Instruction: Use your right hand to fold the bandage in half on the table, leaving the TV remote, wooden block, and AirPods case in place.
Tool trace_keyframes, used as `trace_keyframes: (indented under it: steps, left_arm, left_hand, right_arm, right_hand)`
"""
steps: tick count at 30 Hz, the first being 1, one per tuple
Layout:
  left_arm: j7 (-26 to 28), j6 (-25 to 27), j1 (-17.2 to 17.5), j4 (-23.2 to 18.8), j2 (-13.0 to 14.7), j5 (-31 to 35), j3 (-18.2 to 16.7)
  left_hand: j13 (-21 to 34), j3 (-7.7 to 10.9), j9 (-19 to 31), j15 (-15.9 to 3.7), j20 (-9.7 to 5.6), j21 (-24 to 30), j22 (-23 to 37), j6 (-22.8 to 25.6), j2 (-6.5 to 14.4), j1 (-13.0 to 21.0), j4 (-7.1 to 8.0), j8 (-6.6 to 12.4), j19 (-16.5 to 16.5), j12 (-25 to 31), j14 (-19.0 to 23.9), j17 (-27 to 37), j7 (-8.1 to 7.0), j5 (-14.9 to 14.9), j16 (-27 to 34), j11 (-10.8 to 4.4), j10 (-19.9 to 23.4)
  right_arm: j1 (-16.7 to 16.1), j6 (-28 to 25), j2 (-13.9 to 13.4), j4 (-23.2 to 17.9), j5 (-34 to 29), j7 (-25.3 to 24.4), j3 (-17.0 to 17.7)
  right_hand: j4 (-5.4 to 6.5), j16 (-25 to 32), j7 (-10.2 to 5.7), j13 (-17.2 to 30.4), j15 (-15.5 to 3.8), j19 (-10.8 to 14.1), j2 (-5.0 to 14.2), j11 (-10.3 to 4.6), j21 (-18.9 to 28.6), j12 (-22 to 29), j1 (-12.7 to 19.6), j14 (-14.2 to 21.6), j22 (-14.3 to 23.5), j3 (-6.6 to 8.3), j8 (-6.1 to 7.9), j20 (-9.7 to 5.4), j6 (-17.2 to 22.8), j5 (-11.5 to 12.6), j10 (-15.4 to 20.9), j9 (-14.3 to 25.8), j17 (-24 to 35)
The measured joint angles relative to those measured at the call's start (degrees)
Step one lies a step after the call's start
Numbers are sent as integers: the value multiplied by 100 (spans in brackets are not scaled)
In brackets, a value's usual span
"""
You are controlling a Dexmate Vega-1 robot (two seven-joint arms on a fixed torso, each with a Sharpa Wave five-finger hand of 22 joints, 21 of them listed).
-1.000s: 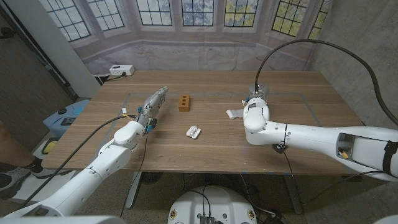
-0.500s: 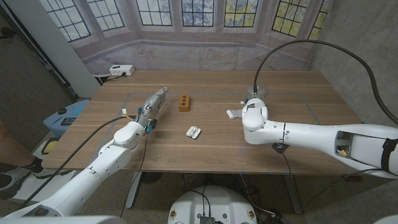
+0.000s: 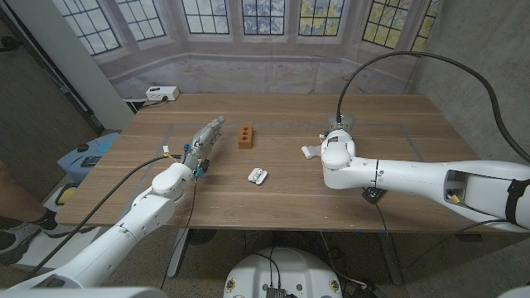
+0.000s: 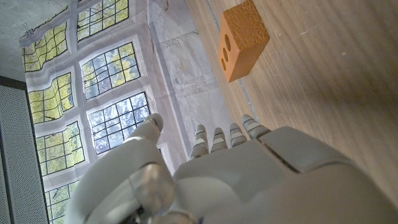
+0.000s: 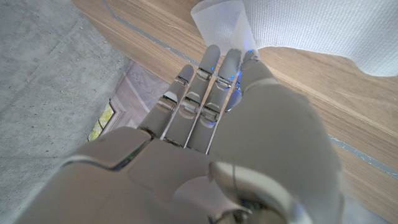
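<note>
Reaching over the bench [image 3: 281,194], the right hand [image 5: 205,143] has its fingers [image 5: 208,81] straight and close together, tips at the white bandage [image 5: 311,31]; whether they pinch it is unclear. That bandage lies right of centre. Nearer the left sit the wooden block [image 3: 246,136], AirPods case [image 3: 257,175] and TV remote [image 3: 204,136]. Left hand [image 4: 249,174] holds nothing, fingers loosely apart.

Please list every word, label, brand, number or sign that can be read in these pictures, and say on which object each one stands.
No text can be read in any view.
TV remote: its buttons are too small and blurred to read.
AirPods case: no marking can be made out.
Wooden block: only holes, no print.
Bandage: plain white weave, no label.
</note>
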Motion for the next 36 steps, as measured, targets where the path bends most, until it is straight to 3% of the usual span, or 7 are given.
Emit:
trace_keyframes:
  steps: [36]
  left_arm:
    - [-89, -91, -54, 64, -69, 14, 55]
  left_hand:
    - [0, 0, 0, 0, 21, 0, 0, 21, 0, 0, 0, 0, 20, 0, 0, 0, 21, 0, 0, 0, 0]
  right_arm:
    - [278, -54, 186, 76, 994, -449, -91]
  right_hand:
    - [40, -128, 62, 56, 17, 0, 34, 43, 0, -42, -41, -18, 0, -40, -65, 0, -104, 0, -44, 31, 52]
